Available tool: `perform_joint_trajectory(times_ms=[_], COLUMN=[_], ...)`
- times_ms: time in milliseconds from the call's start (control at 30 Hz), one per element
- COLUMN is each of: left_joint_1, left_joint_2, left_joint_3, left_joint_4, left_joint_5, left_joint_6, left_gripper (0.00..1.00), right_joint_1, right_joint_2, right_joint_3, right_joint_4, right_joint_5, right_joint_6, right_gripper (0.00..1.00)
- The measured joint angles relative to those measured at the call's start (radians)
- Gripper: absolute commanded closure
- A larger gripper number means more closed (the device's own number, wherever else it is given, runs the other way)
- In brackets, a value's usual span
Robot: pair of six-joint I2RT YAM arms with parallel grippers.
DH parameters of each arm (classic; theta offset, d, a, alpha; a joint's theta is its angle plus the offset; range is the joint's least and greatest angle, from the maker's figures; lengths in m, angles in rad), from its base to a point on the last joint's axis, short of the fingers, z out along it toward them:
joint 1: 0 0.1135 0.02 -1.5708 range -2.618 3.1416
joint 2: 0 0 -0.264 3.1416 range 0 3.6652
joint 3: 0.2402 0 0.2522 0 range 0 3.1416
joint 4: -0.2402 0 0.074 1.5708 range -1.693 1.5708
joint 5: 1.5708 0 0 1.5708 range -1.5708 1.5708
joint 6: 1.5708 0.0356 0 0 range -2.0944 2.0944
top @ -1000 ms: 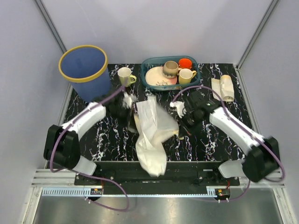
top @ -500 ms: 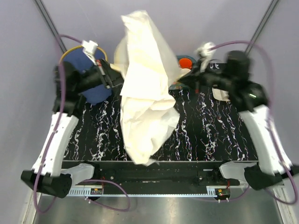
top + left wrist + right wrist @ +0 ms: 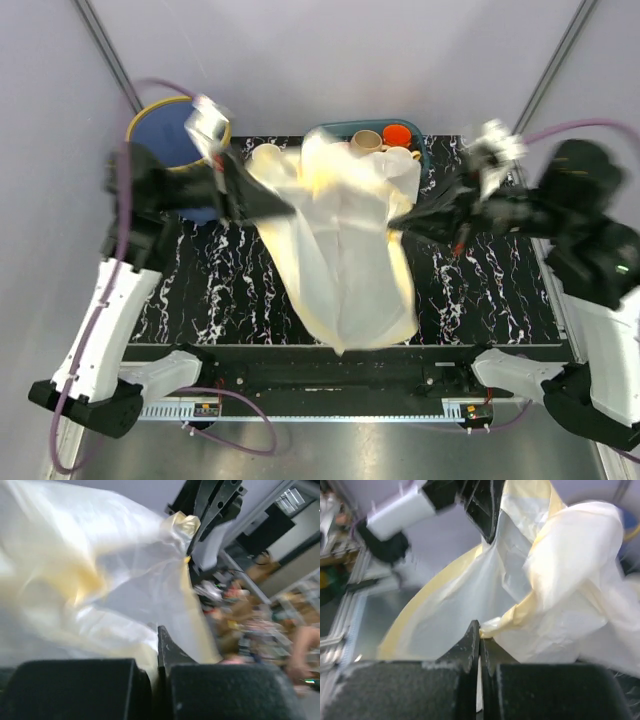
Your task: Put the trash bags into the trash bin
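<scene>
One thin, crinkly, translucent cream trash bag [image 3: 345,250], ballooned between left gripper [image 3: 275,207] and right gripper [image 3: 405,222], each clamping an opposite edge, round blue yellow-rimmed trash bin [image 3: 165,140] beside left gripper

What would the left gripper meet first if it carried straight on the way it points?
The large trash bag it pinches; its film stretches straight ahead of the left gripper. Beyond it, probably the right gripper, depth unclear.

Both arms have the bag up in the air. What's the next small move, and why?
Probably swing both arms left toward the bin. The bag hangs stretched between the left gripper and right gripper, both shut on it, well right of the bin and not above its opening.
</scene>
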Motion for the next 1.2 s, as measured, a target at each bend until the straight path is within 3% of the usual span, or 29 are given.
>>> perform_joint_trajectory(times_ms=[67,133,167,233,433,533,600,633,767,800,833,867,900,1033,1100,1200], left_joint_1=[0.095,0.185,0.202,0.175,0.028,0.011,0.026,0.042,0.230,0.280,0.324,0.341,0.338,0.298,0.291,0.268], left_joint_2=[0.052,0.067,0.064,0.056,0.068,0.079,0.090,0.114,0.331,0.348,0.318,0.269,0.208,0.015,-0.012,0.001], left_joint_3=[0.216,0.285,0.281,0.219,-0.341,-0.341,-0.194,-0.068,0.598,0.686,0.682,0.639,0.569,0.292,0.173,0.008], left_joint_4=[0.165,0.254,0.208,0.072,-0.267,-0.427,-0.447,-0.444,-0.010,0.110,0.231,0.306,0.371,0.465,0.357,0.141], left_joint_5=[0.014,-0.013,-0.039,-0.106,-0.269,-0.284,-0.261,-0.225,-0.111,-0.126,-0.140,-0.141,-0.137,-0.109,-0.137,-0.162], left_joint_6=[-0.064,-0.068,-0.005,0.132,0.334,0.380,0.385,0.377,0.051,0.003,-0.053,-0.093,-0.119,-0.118,-0.016,0.142], left_gripper=[1.00,1.00,1.00,1.00,1.00,1.00,1.00,1.00,1.00,1.00,1.00,1.00,1.00,1.00,1.00,1.00], right_joint_1=[-0.015,-0.068,-0.103,-0.138,-0.156,-0.158,-0.158,-0.159,-0.161,-0.161,-0.161,-0.163,-0.165,-0.163,-0.161,-0.162], right_joint_2=[0.044,0.072,0.074,0.085,0.200,0.235,0.235,0.255,0.431,0.487,0.521,0.512,0.454,0.061,-0.011,0.010], right_joint_3=[0.217,0.314,0.301,0.210,-0.407,-0.430,-0.289,-0.125,0.570,0.757,0.885,0.916,0.866,0.222,0.029,-0.185], right_joint_4=[0.048,0.101,0.107,0.095,0.044,-0.039,-0.068,-0.087,-0.042,-0.036,-0.030,0.003,0.027,0.169,0.182,0.189], right_joint_5=[0.036,0.073,0.092,0.117,0.160,0.157,0.143,0.126,0.135,0.147,0.160,0.167,0.180,0.189,0.202,0.206], right_joint_6=[0.008,-0.006,-0.012,-0.027,-0.042,-0.037,-0.026,-0.010,0.027,0.032,0.034,0.030,0.030,0.036,0.012,-0.056], right_gripper=[1.00,1.00,1.00,1.00,1.00,1.00,1.00,1.00,1.00,1.00,1.00,1.00,1.00,1.00,1.00,1.00])
